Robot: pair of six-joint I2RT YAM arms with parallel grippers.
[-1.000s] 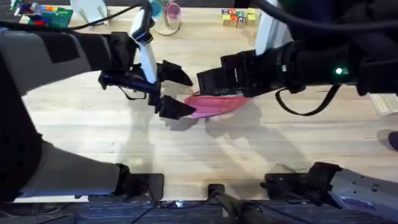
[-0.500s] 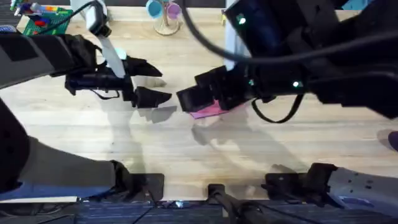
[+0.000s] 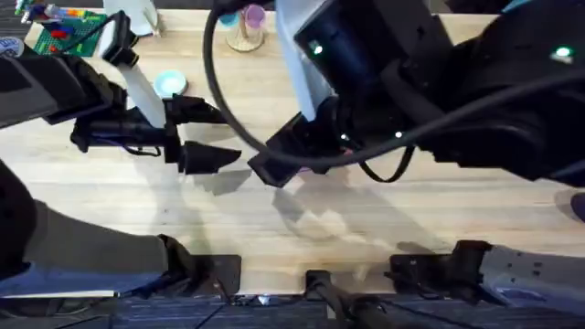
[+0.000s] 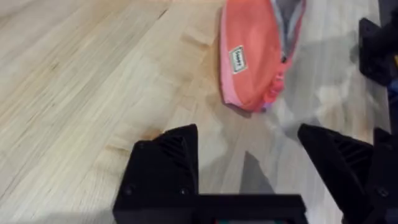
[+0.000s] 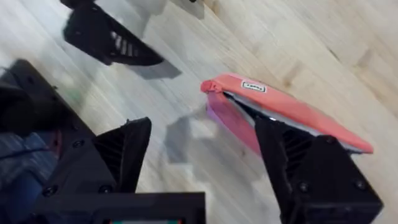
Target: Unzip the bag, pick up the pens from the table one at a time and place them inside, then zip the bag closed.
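The pink bag (image 4: 254,59) lies flat on the wooden table (image 4: 93,74), its zipper partly open along the top edge (image 5: 273,118) and showing a dark inside. My left gripper (image 4: 249,165) is open and empty, a short way from the bag's narrow end. In the overhead view it (image 3: 196,135) sits left of centre. My right gripper (image 5: 205,155) hovers open above the bag's end, holding nothing. From overhead, the raised right arm (image 3: 393,100) covers the bag. The pens are out of view.
A light blue round object (image 3: 169,84) lies behind the left gripper. A green baseplate with bricks (image 3: 69,23) sits at the far left corner, and a stand with pink and blue cups (image 3: 243,22) is at the back centre.
My left gripper has drawn back to the left, away from the bag. The right arm has swung left, now hiding the bag from above.
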